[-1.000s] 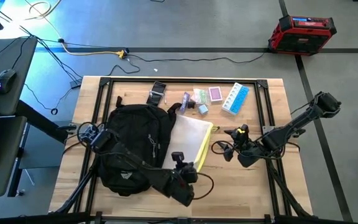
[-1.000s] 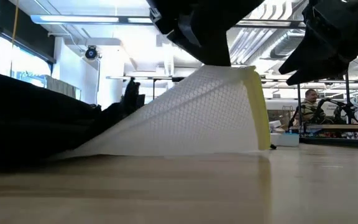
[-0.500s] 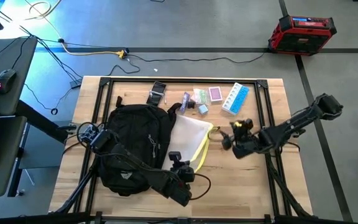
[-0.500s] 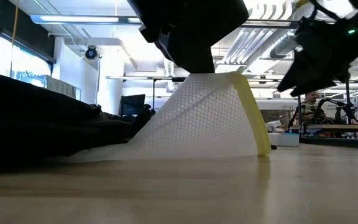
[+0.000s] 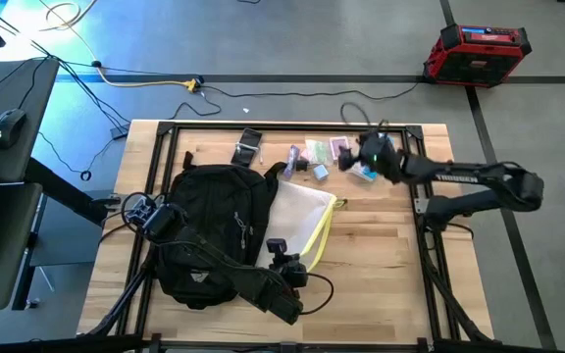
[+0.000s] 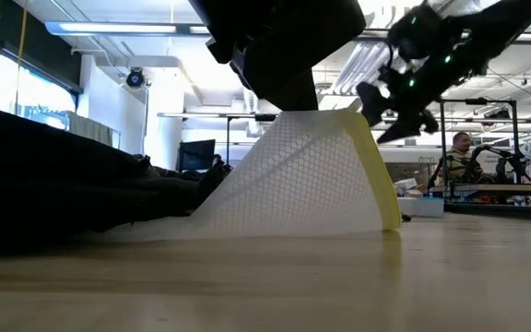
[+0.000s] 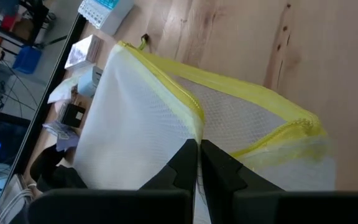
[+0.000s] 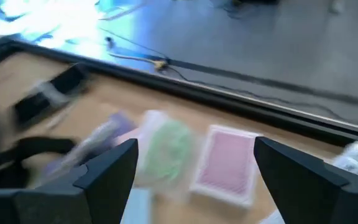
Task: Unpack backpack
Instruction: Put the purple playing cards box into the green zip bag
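Note:
The black backpack (image 5: 214, 224) lies on the table's left half, its side flat on the wood. Against its right side leans a white mesh pouch with yellow trim (image 5: 302, 218), raised like a tent in the low view (image 6: 312, 180). My left gripper (image 5: 284, 257) is shut on the pouch at its near end (image 7: 199, 163). My right gripper (image 5: 366, 157) hovers open above the small items at the table's far side, with nothing between its fingers (image 8: 194, 171). My left gripper pinches the pouch's white mesh close beside the yellow zipper trim (image 7: 190, 127), near the pouch's near end, between its two fingers. The fingers come slanting down from the table's near side. The held part is raised; the pouch's far end and lower edge (image 6: 376, 226) rest on the table.
Along the far edge lie a pink card box (image 8: 225, 163), a green packet (image 8: 169, 149), a blue-and-white box (image 5: 369, 173), a purple item (image 5: 292, 163) and a black strip (image 5: 248, 147). Bare wood lies at the table's right and near right.
My right gripper has swung from the middle of the table's right side toward the far edge and now hangs over the small items, still open. The raised pouch has grown steeper on its backpack side under my left gripper, which has kept its hold.

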Robot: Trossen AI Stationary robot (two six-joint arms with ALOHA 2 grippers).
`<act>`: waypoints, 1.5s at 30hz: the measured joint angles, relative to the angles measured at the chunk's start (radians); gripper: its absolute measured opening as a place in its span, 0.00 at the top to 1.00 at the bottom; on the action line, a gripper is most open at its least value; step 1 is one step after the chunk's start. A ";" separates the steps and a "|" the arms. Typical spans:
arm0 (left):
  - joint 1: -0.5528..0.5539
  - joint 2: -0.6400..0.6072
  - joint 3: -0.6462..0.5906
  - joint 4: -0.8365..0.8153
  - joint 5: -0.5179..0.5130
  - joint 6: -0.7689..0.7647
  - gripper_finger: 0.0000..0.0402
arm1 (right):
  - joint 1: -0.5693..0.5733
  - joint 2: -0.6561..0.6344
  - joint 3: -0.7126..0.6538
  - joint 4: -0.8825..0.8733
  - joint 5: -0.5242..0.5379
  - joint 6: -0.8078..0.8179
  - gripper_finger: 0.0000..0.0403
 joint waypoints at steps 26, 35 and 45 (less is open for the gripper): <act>0.094 0.000 0.000 0.059 0.123 0.144 1.00 | -0.246 0.699 0.497 -0.354 -0.177 -0.185 0.07; 0.087 0.000 0.001 0.058 0.123 0.137 1.00 | -0.247 0.703 0.477 -0.422 -0.174 -0.086 0.12; 0.074 0.000 0.001 0.058 0.122 0.129 1.00 | -0.223 0.677 0.471 -0.453 -0.184 -0.085 0.60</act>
